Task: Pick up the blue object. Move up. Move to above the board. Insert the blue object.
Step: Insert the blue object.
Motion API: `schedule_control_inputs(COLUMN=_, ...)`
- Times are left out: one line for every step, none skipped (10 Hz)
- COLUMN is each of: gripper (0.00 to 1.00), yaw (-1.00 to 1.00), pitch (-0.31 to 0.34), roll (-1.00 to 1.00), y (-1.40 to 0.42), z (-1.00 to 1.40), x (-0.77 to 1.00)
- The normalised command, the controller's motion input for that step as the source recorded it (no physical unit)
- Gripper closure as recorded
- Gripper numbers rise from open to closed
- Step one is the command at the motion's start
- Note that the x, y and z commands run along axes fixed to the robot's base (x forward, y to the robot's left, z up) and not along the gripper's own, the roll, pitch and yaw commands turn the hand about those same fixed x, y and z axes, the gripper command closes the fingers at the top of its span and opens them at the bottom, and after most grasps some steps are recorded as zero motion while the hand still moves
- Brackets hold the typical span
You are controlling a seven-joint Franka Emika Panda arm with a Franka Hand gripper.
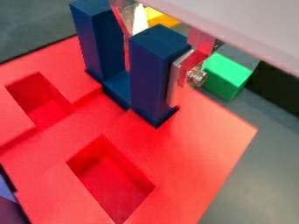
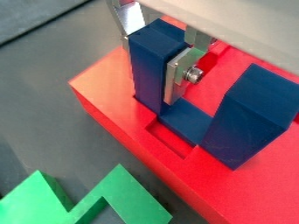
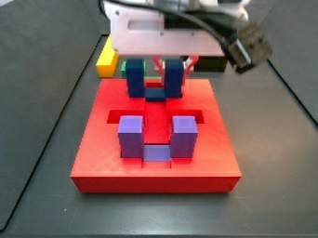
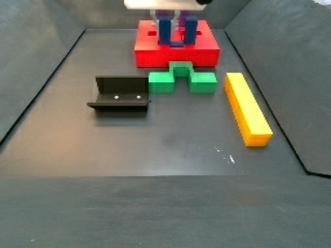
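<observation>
My gripper (image 1: 158,68) is shut on one upright prong of the blue object (image 1: 149,83). A silver finger (image 1: 187,72) presses that prong's side, and this also shows in a wrist view (image 2: 180,77). The blue object (image 2: 246,114) stands upright on the red board (image 1: 198,157), with its base down at a cut-out (image 2: 170,140) near the board's edge. I cannot tell how deep it sits. In one side view the gripper (image 3: 156,67) (image 4: 175,17) is over the far part of the board (image 3: 155,172) (image 4: 145,44), holding the blue object (image 3: 137,79) (image 4: 172,32).
A lighter purple U-shaped block (image 3: 155,138) sits in the board's near part. Open recesses (image 1: 107,179) (image 1: 38,94) show in the board. A green block (image 4: 181,77) (image 2: 82,201), a yellow bar (image 4: 246,108) and the fixture (image 4: 119,94) stand on the floor.
</observation>
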Motion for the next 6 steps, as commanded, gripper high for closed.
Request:
schedule_control_inputs(gripper=1.0, yaw=0.0, pitch=0.007, roll=0.17, y=-0.01, z=-0.66, x=0.0)
schedule_control_inputs(gripper=1.0, yaw=0.0, pitch=0.0, roll=0.03, y=0.0, z=-0.29, x=0.01)
schedule_control_inputs(gripper=1.0, yaw=0.0, pitch=0.0, roll=0.03, y=0.0, z=0.0, x=0.0)
schedule_control_inputs(gripper=1.0, yaw=0.0, pitch=0.0, roll=0.07, y=0.03, z=-0.01, x=0.0)
schedule_control_inputs(gripper=1.0, yaw=0.0, pitch=0.0, roll=0.03, y=0.0, z=0.0, x=0.0)
schedule_control_inputs(gripper=1.0, yaw=0.0, pitch=0.0, roll=0.0, y=0.0, z=0.0, x=0.0)
